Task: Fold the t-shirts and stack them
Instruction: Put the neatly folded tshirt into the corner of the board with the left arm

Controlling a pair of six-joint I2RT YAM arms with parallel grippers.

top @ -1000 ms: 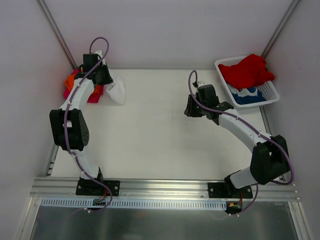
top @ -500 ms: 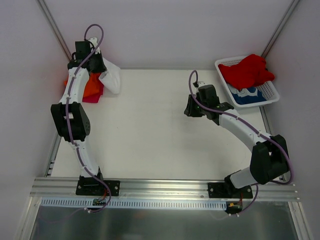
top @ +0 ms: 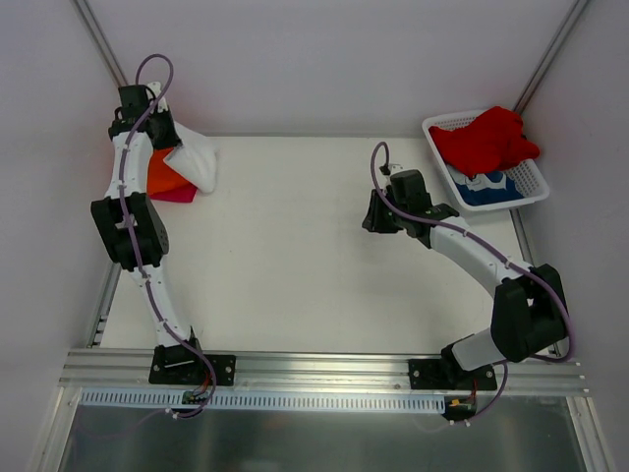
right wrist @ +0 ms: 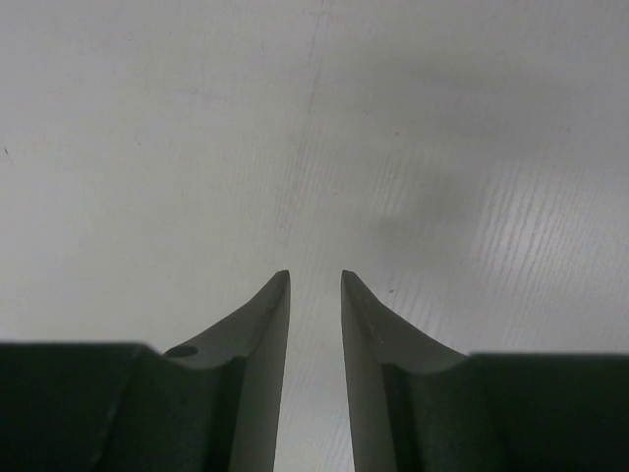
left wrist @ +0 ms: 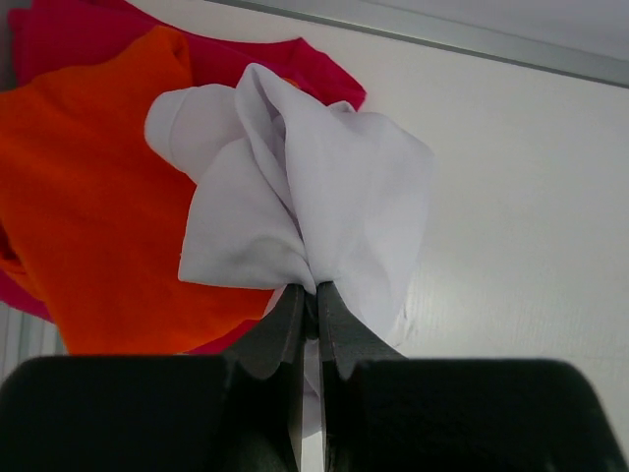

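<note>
– White t-shirt (left wrist: 314, 197): where is it?
– At the far left corner of the tabletop (top: 295, 256), bunched into loose folds and pinched in the left pincer (left wrist: 308, 290). The two tips are squeezed together on a gathered bit of the cloth.
– What is under it?
– An orange t-shirt (left wrist: 88, 177) lies flat on a magenta-pink t-shirt (left wrist: 59, 39), whose edges show around it. The white folds overlap the right side of the orange one and reach over bare tabletop. Whether the white cloth rests on them or hangs just above, I cannot tell.
– And the right pincer (right wrist: 314, 280)?
– Over the middle of the tabletop, right of centre, well apart from any cloth. Its tips stand a narrow gap apart with nothing between them, only bare surface below.
– Other shirts?
– A red t-shirt (top: 486, 138) is heaped in the white mesh basket (top: 536, 182) at the far right corner, spilling over its far rim. A blue-and-white t-shirt (top: 486, 185) lies beneath it at the basket's near side.
</note>
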